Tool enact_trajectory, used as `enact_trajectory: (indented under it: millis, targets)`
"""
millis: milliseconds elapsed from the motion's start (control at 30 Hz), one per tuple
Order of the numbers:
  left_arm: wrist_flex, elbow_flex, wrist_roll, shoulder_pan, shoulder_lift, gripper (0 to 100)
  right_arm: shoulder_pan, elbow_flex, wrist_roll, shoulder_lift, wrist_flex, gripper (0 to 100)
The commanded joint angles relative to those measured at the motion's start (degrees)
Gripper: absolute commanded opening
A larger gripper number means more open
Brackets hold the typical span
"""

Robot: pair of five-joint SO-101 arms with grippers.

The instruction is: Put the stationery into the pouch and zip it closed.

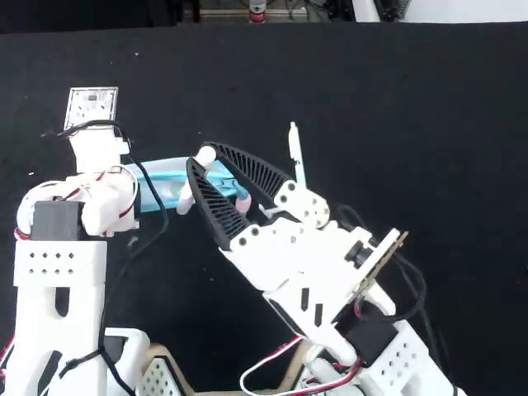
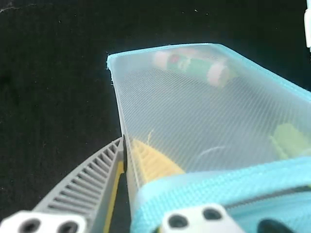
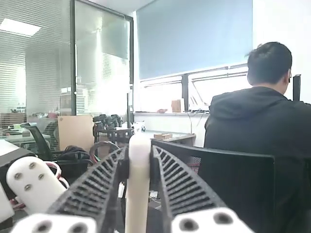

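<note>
My left gripper [image 2: 127, 162] is shut on one end of the turquoise mesh pouch [image 2: 204, 126], its grey finger [image 2: 92, 187] pressed against the pouch wall. Through the mesh I see a green and white glue stick [image 2: 192, 65] and a pale green item [image 2: 291, 140]. In the high view the pouch [image 1: 169, 186] lies between the two arms. My right gripper [image 1: 200, 155], with black ribbed fingers [image 3: 180, 187], hangs over the pouch, shut on a white stick [image 3: 138, 179]; the stick's tip [image 1: 205, 153] pokes out at the fingertips. A white and teal pen [image 1: 294, 154] lies on the table beyond the right gripper.
The black table [image 1: 412, 107] stretches open to the back and right. The left arm's white body [image 1: 62, 247] stands at the front left and the right arm's base [image 1: 371, 338] at the front right. The left wrist's small white camera board is at the back left.
</note>
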Motion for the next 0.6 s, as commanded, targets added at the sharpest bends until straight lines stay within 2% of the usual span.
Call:
enact_trajectory:
  millis: [0,167,467,567]
  targets:
    - [-0.26,2.24,0.44,1.45,0.44,3,1.23,-0.75,-0.26,-0.57,-1.49,1.1]
    - [-0.18,2.24,0.44,1.45,0.44,3,2.73,-0.40,-0.35,-0.48,-6.95,1.1]
    - [0.09,2.51,0.35,1.54,0.44,3,3.60,4.18,-0.35,3.21,-7.56,1.1]
    - [0.09,2.59,0.35,1.54,0.44,3,4.66,4.62,-0.53,5.67,-10.90,1.1]
